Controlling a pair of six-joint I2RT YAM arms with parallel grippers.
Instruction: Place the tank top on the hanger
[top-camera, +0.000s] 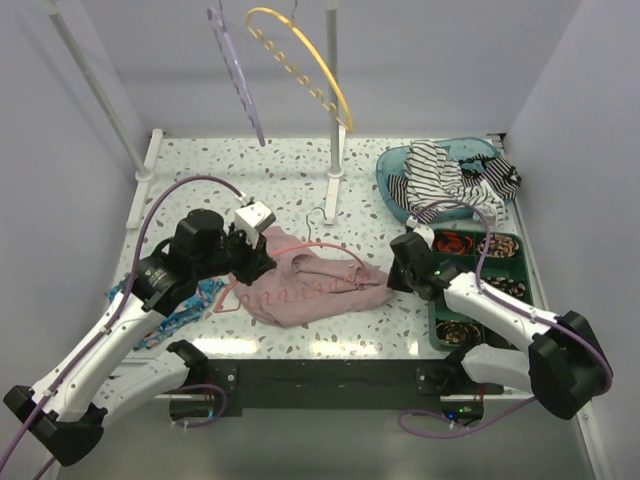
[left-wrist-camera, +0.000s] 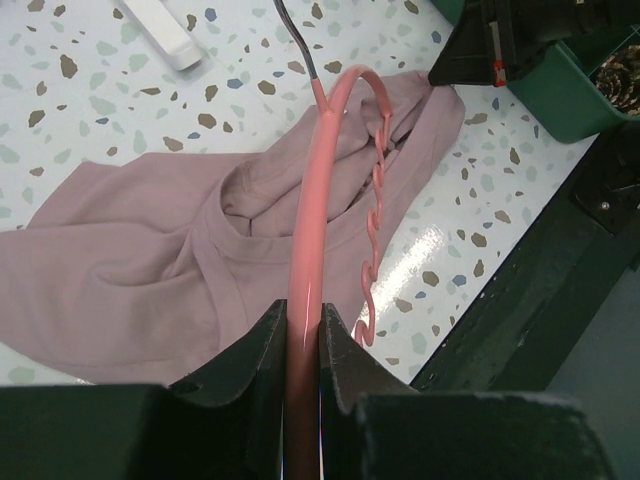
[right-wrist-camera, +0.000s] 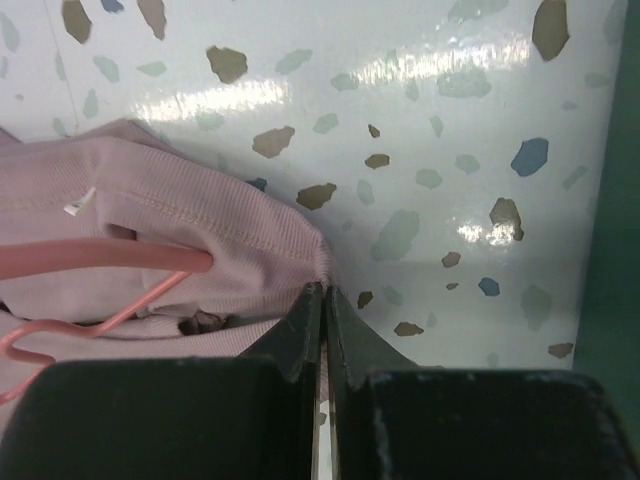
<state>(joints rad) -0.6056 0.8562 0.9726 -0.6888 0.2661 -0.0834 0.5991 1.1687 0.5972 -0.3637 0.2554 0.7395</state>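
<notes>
The dusty-pink tank top (top-camera: 310, 290) lies crumpled on the speckled table between the arms; it also shows in the left wrist view (left-wrist-camera: 130, 240) and the right wrist view (right-wrist-camera: 150, 200). The coral-pink hanger (top-camera: 290, 292) is held up over it. My left gripper (top-camera: 250, 262) is shut on the hanger's rim (left-wrist-camera: 305, 270) at the top's left side. My right gripper (top-camera: 398, 272) is shut on the tank top's right edge (right-wrist-camera: 322, 262), jaws pinching the fabric low over the table.
A blue floral cloth (top-camera: 185, 310) lies under the left arm. A teal tray (top-camera: 400, 170) with a striped garment (top-camera: 450, 180) sits back right. A green compartment tray (top-camera: 500, 262) stands by the right arm. A lilac hanger (top-camera: 235, 70) and a yellow hanger (top-camera: 305, 55) hang on the rack.
</notes>
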